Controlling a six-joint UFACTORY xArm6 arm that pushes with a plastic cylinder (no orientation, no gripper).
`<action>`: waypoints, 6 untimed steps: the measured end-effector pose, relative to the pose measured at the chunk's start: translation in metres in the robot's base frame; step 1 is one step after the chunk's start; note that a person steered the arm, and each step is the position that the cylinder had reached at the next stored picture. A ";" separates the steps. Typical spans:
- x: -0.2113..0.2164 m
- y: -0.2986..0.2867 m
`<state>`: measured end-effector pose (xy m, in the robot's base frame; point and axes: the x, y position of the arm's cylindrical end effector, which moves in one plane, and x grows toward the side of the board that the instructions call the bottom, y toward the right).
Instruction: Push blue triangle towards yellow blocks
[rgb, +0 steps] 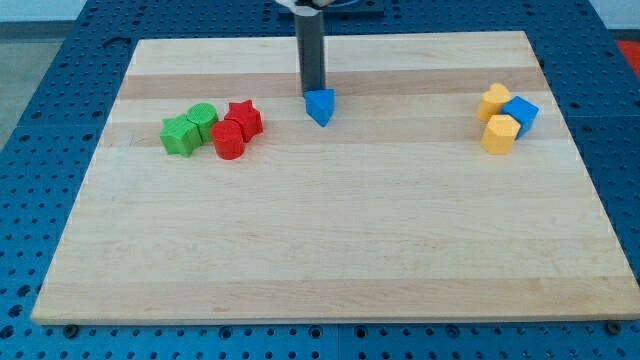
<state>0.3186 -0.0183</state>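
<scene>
My tip (313, 90) is a plain rod end with no jaws, so it grips nothing; it stands upright near the view's top, just behind the blue triangle (320, 106), touching or all but touching its upper left edge. I cannot tell whether there is real contact.

The blue triangle sits on the wooden board (330, 240) a little left of centre, close to the board's top edge. To its left, near but apart from it, is a cluster: a red star (244, 119) with a red cylinder (229, 140) touching it below, then a green cylinder (203, 120) and a green star (181, 135) at the far left.

Well apart, toward the view's right, are the yellow blocks: one yellow block (493, 101) above and one yellow block (500, 133) below, with a blue cube (520, 114) pressed against both on their right. The board lies on a blue perforated table (60, 60).
</scene>
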 end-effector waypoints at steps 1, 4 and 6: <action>-0.001 -0.017; 0.019 -0.030; 0.023 0.097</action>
